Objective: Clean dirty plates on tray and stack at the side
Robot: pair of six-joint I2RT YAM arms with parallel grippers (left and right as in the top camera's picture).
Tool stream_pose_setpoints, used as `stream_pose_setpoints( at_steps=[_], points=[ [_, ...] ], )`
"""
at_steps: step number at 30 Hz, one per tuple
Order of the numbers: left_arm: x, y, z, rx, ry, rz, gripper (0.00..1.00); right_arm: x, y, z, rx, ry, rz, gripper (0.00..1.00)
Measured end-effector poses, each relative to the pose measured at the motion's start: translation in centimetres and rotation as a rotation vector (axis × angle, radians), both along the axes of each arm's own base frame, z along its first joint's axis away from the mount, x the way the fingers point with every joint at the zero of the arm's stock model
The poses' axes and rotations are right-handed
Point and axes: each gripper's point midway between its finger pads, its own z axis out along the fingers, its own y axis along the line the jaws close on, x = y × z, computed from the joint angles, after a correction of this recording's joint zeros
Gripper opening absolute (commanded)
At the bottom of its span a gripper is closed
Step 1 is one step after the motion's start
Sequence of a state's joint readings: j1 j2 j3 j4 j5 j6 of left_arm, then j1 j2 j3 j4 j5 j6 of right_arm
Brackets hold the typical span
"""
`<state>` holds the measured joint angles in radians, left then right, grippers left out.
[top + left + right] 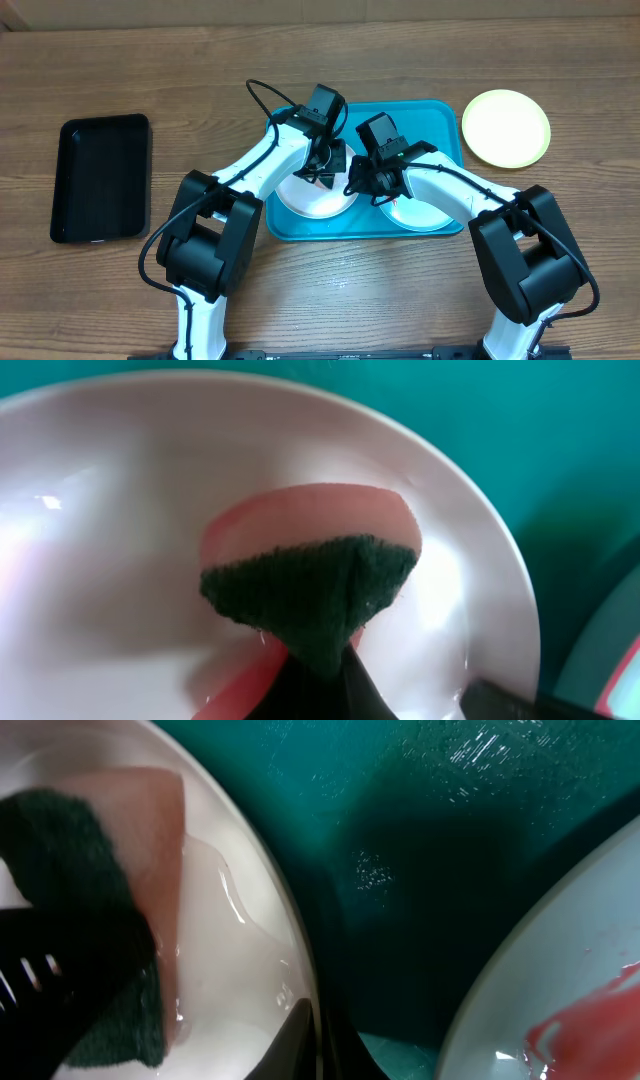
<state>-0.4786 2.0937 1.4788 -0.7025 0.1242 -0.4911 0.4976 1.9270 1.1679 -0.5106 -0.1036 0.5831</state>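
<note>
While two plates (pixel 316 204) sit in the tray (pixel 432 114), one plate (pixel 506 127) lies outside.

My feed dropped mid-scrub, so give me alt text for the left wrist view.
The left gripper pinches a pink sponge, dark green scrub side toward the camera, over the inside of a white plate. The plate sits in a teal tray; a second plate, smeared red, shows at lower right.

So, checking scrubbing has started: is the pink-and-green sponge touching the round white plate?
Touching. Right wrist view: the pink-and-green sponge lies on the round white plate, water pooled against its edge.
</note>
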Motion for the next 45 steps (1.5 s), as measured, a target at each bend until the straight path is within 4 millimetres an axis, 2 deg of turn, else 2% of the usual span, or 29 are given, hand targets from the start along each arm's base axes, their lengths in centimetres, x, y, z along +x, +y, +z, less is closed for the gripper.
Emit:
stream_pose_setpoints(
  at_steps=[4, 7, 10, 13, 16, 20, 23, 25, 27, 30, 32, 36, 41, 45],
  points=[
    [-1.0, 1.2, -0.2, 0.015, 0.064, 0.016, 0.04, -0.1, 0.0, 0.0, -0.001, 0.005, 0.007, 0.04],
    [-2.0, 3.3, -0.2, 0.052, 0.138, 0.050, 0.04, -0.3, 0.1, 0.0, 0.001, 0.007, 0.013, 0.04],
    [-2.7, 6.8, 0.3, 0.120, 0.201, 0.111, 0.04, -0.3, 0.1, 0.0, 0.003, 0.007, 0.013, 0.04],
    [-2.3, 10.3, 1.5, 0.176, 0.203, 0.179, 0.04, -0.3, 0.1, 0.0, 0.004, 0.007, 0.015, 0.04],
    [-1.0, 12.4, 4.4, 0.172, 0.122, 0.236, 0.04, -0.3, 0.1, 0.0, 0.002, 0.005, 0.021, 0.04],
    [0.5, 15.5, 11.2, 0.132, -0.053, 0.325, 0.04, -0.3, 0.1, 0.1, -0.003, 0.003, 0.042, 0.04],
    [0.4, 18.3, 16.3, 0.103, -0.166, 0.402, 0.04, -0.6, 0.1, 0.3, -0.009, 0.008, 0.068, 0.04],
    [-0.1, 20.3, 18.4, 0.097, -0.209, 0.456, 0.04, -0.8, 0.0, 0.5, -0.017, 0.002, 0.095, 0.04],
    [-0.7, 22.8, 19.5, 0.102, -0.223, 0.520, 0.04, -0.9, -0.1, 1.0, -0.033, -0.010, 0.130, 0.04],
    [-2.1, 26.1, 19.4, 0.123, -0.181, 0.605, 0.04, -0.7, -0.7, 3.0, -0.096, -0.052, 0.172, 0.04],
    [-3.0, 29.0, 19.0, 0.138, -0.147, 0.685, 0.04, -0.3, -1.2, 5.0, -0.167, -0.098, 0.194, 0.04],
    [-4.9, 33.4, 18.2, 0.146, -0.100, 0.818, 0.04, 1.0, -1.6, 10.4, -0.350, -0.246, 0.205, 0.04],
    [-6.3, 35.8, 17.8, 0.128, -0.071, 0.901, 0.04, 1.6, -1.4, 15.4, -0.556, -0.405, 0.201, 0.04],
    [-6.3, 35.8, 17.8, 0.108, -0.068, 0.908, 0.04, 1.2, -0.8, 17.4, -0.680, -0.500, 0.202, 0.04]
  ],
)
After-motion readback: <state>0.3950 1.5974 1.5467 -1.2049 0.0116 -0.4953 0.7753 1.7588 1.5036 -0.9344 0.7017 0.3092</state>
